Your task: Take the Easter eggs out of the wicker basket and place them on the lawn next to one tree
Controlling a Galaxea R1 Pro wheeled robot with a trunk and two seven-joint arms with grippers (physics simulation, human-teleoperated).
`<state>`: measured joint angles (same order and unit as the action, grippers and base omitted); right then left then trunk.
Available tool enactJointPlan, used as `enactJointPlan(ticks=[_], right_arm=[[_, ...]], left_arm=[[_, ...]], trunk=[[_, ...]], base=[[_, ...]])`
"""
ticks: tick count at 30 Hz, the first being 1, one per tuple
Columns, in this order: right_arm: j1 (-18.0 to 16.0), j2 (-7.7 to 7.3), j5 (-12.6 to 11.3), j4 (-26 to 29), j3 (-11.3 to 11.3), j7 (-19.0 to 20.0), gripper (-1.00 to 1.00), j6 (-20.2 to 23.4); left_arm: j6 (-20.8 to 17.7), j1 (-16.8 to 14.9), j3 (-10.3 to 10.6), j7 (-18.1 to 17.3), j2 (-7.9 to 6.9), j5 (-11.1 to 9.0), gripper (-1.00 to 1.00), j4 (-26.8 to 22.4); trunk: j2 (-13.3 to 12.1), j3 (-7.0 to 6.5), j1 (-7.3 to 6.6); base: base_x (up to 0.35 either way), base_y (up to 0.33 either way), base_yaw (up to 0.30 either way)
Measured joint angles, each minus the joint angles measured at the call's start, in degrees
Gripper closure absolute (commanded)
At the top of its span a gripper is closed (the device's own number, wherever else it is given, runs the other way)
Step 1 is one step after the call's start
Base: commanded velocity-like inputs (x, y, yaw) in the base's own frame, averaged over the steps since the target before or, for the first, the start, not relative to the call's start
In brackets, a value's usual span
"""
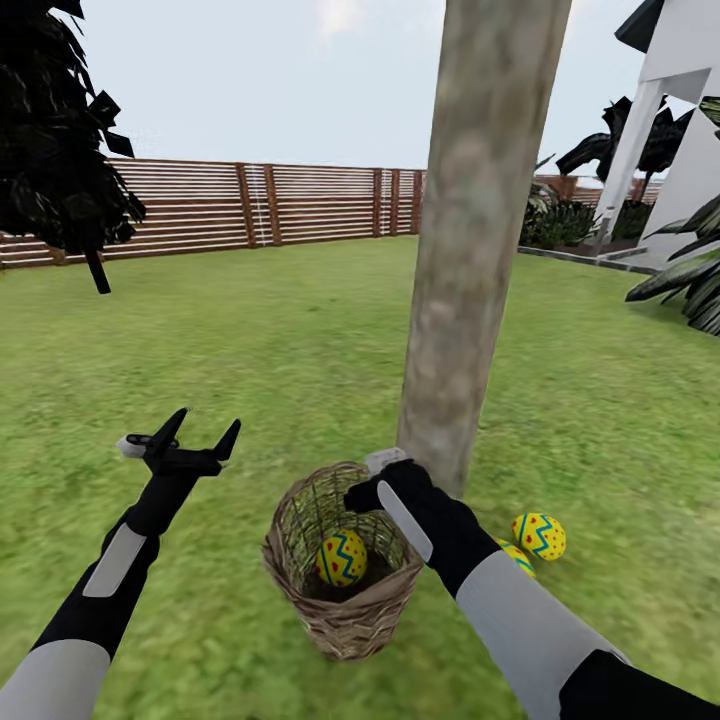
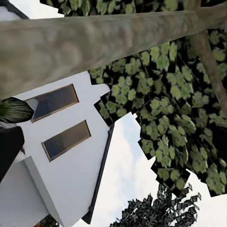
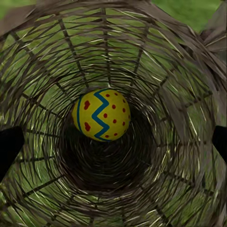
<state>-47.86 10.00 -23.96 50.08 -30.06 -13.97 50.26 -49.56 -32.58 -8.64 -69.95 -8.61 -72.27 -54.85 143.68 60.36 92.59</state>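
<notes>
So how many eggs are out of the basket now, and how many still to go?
Two eggs look done: one lies on the lawn by the tree, another peeks out behind the right arm. In hand: the right hand is at the wicker basket rim, pointing at the last egg inside, not gripping yet. The left hand is open and empty. One egg left.

A dark thin-trunked tree [image 1: 60, 130] stands at the far left; a white house [image 1: 690, 120] rises at the right.

No readable text anywhere here, no labels, brands, numbers or signs. The egg [image 3: 101, 115] just has zigzags and dots.
</notes>
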Motion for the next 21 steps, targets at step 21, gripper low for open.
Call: enactJointPlan(ticks=[21], right_arm=[[-0.7, 0.00, 0.1, -11.4, 0.1, -0.3, -1.00, -6.0]], left_arm=[[-0.1, 0.0, 0.0, 0.0, 0.01, 0.0, -1.00, 0.0]], trunk=[[0.0, 0.27, 0.00]], base=[[0.000, 0.011, 0.073]])
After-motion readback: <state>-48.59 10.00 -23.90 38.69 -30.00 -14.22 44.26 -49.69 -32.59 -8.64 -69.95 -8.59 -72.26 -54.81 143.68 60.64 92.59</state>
